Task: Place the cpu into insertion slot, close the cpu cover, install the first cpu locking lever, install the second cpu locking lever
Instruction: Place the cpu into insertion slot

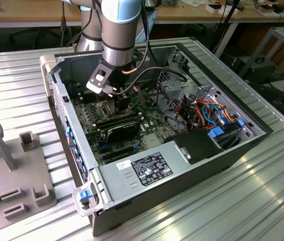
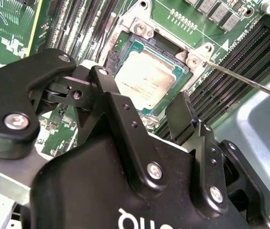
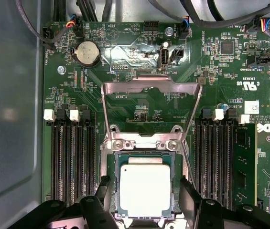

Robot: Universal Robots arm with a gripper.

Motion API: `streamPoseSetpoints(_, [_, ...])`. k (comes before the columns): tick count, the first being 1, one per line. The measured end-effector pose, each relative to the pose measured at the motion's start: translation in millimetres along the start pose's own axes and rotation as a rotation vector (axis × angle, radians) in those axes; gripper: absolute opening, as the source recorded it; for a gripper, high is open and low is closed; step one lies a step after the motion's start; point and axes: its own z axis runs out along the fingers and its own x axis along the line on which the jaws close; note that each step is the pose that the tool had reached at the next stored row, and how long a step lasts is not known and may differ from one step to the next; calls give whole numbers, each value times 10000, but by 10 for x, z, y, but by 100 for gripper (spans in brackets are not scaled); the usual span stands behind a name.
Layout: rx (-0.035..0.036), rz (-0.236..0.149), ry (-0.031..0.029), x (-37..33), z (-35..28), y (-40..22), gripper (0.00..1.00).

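The black gripper (image 2: 142, 85) hangs released, spread either side of the flat silver-grey square cpu (image 3: 145, 190) lying in the silver-framed insertion slot (image 3: 144, 143) beneath; a nudge could skew the chip, bending pins.

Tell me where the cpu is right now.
In the first wrist view, the cpu sits in the insertion slot, between the memory slot banks.

Dull silver-grey top with a thin green rim on the cpu (image 3: 145, 187), plain silvery shine on the cpu cover (image 3: 125, 87). Deep green all over the motherboard (image 3: 149, 107), black for the long memory slots (image 3: 72, 160), white on their clips (image 3: 48, 114). Matte black jaws, ribbed pale silver counter (image 1: 242, 201).
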Motion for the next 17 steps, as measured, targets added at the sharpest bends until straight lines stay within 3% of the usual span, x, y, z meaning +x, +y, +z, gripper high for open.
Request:
streamPoseSetpoints(10, [2, -2, -1, 41, -135, 8, 66])
streamPoseSetpoints(15, [1, 0, 0, 41, -143, 8, 35])
streamPoseSetpoints(17, [3, 0, -2, 41, -163, 8, 29])
